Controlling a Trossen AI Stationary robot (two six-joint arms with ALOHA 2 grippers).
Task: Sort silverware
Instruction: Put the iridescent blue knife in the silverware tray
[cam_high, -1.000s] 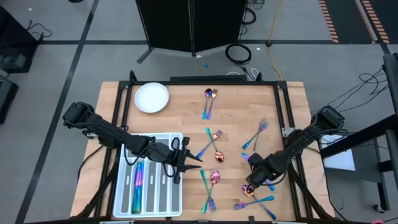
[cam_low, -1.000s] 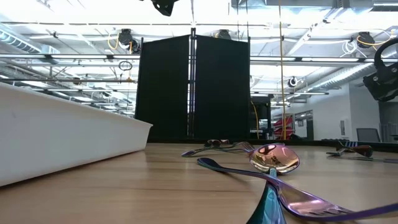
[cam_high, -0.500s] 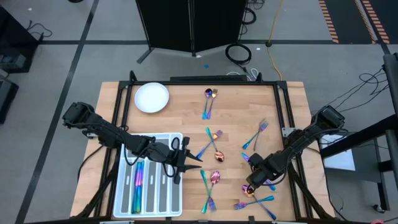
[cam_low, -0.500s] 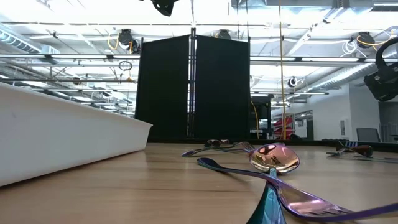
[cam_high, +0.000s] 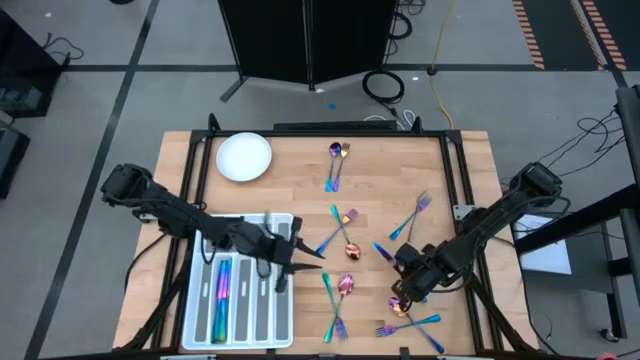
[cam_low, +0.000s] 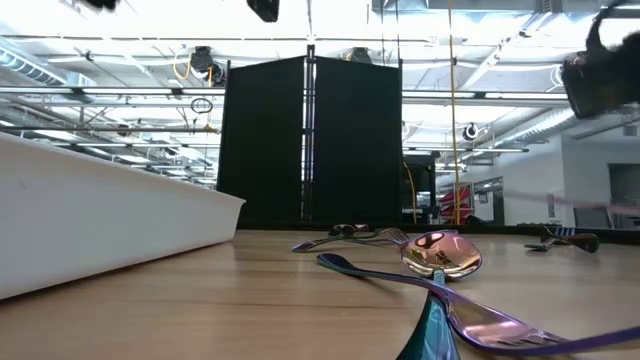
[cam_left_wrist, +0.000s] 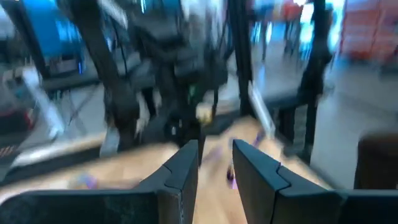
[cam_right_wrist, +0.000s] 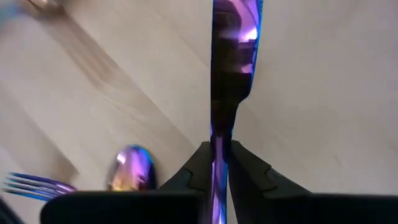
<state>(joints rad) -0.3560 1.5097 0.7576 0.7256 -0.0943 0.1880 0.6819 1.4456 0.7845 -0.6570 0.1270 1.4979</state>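
Iridescent silverware lies scattered on the wooden table: spoons and forks at the far middle (cam_high: 337, 165), the middle (cam_high: 345, 228), the right (cam_high: 415, 215) and the near edge (cam_high: 410, 322). My right gripper (cam_high: 403, 275) hangs over the table's near right, shut on one slim blue-purple piece (cam_right_wrist: 233, 56) that looks like a knife. My left gripper (cam_high: 300, 256) is open and holds nothing. It points level toward the table's right, just past the compartment tray (cam_high: 272, 325). Several pieces (cam_high: 222, 290) lie in that tray. My right gripper pinches the slim piece between its two fingers (cam_right_wrist: 199, 163), on a narrow stretch (cam_right_wrist: 217, 134) below its wider part. The fingers come steeply from above. The piece runs on past the fingertips toward the table's middle (cam_high: 384, 251). I cannot tell whether it still touches the wood.
A white round plate (cam_high: 244, 157) sits at the far left corner. A crossed spoon (cam_high: 398, 305) and fork lie just near of my right gripper. In the low view a spoon (cam_low: 440, 255) lies close by, with the tray's wall (cam_low: 100, 215) at the left.
My right gripper has risen and tipped, taking the slim piece with it. The piece's free end now points more toward the table's middle. My left gripper has tipped upward toward level at the same place beside the tray.
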